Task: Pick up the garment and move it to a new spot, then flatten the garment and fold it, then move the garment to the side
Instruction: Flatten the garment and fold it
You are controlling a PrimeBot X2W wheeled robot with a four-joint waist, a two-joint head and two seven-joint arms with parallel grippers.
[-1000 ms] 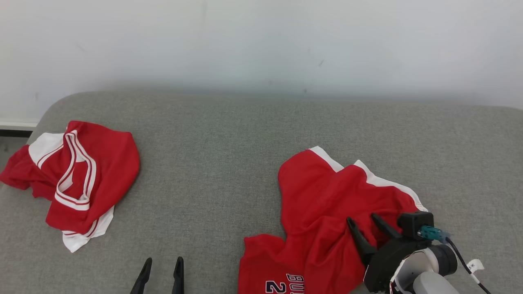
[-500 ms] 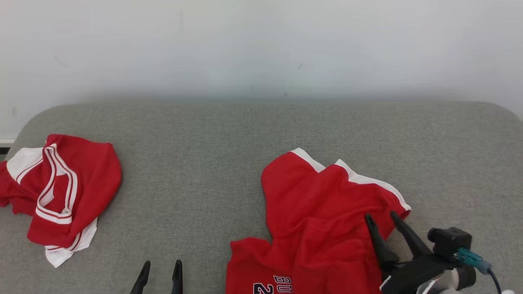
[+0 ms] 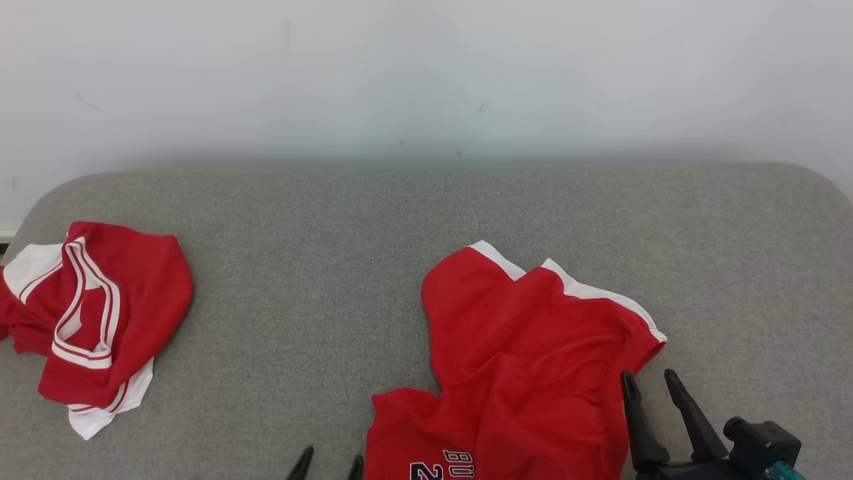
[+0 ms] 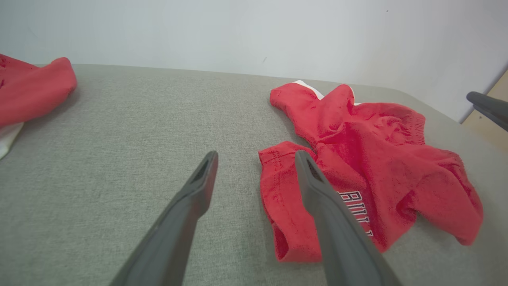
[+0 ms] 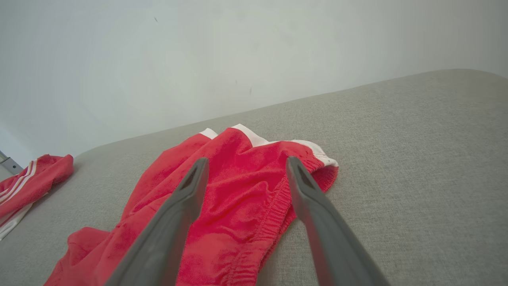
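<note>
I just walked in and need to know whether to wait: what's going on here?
A two-armed robot is working on a crumpled red garment lying on a grey cushion. Both grippers are open and hold nothing: the right gripper sits by the garment's right edge, the left gripper by its near left corner. The garment is not yet flattened or folded. Another red and white garment lies bunched at the cushion's far left.

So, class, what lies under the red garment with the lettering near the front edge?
The red garment rests crumpled on the grey cushion. Its own folded layers hide whatever else might lie beneath.
</note>
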